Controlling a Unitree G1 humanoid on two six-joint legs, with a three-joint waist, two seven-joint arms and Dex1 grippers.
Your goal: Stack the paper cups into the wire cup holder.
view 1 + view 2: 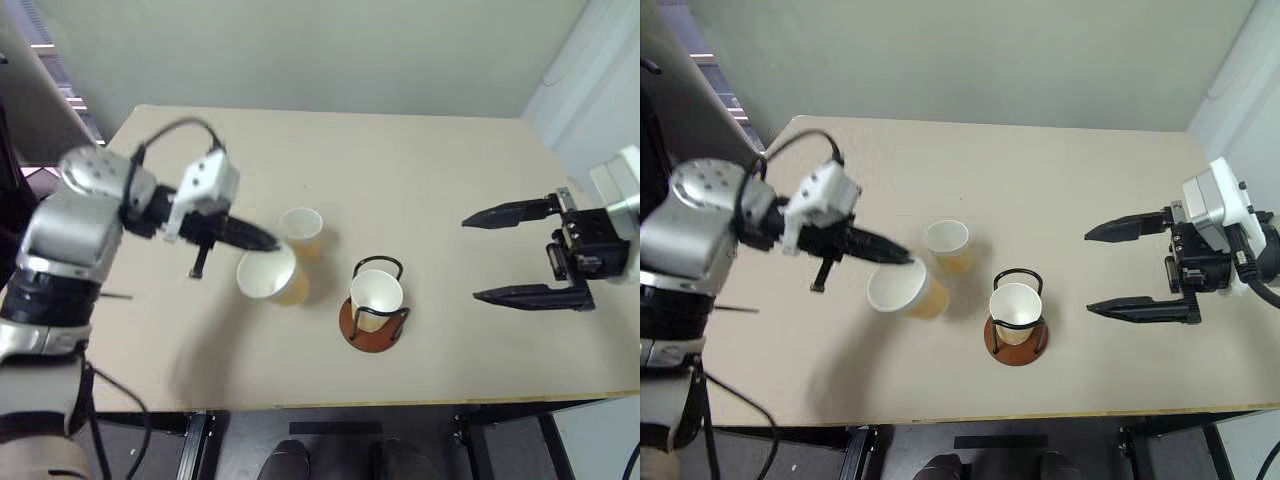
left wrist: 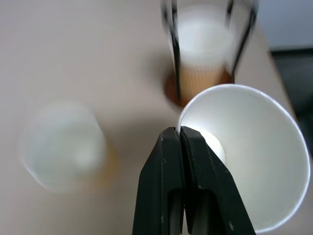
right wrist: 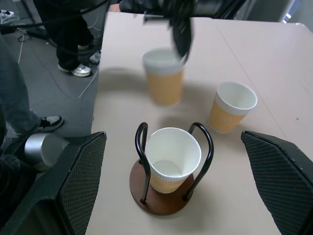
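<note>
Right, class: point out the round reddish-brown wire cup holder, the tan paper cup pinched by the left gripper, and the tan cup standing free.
Wire cup holder [image 3: 159,203], right wrist view, disc base.
Pinched cup [image 1: 262,273], left eye view, white inside.
Free cup [image 3: 234,95], right wrist view, white inside.

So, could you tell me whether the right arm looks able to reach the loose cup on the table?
Probably yes: the right gripper is open and the table between it and the loose cup looks bare; the holder sits nearer the front edge.

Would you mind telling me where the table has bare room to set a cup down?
The table's far half is bare, as is the stretch between the wire cup holder and the open right pincer. It is crowded left of the holder: two paper cups, one gripped by the left pincer.
</note>
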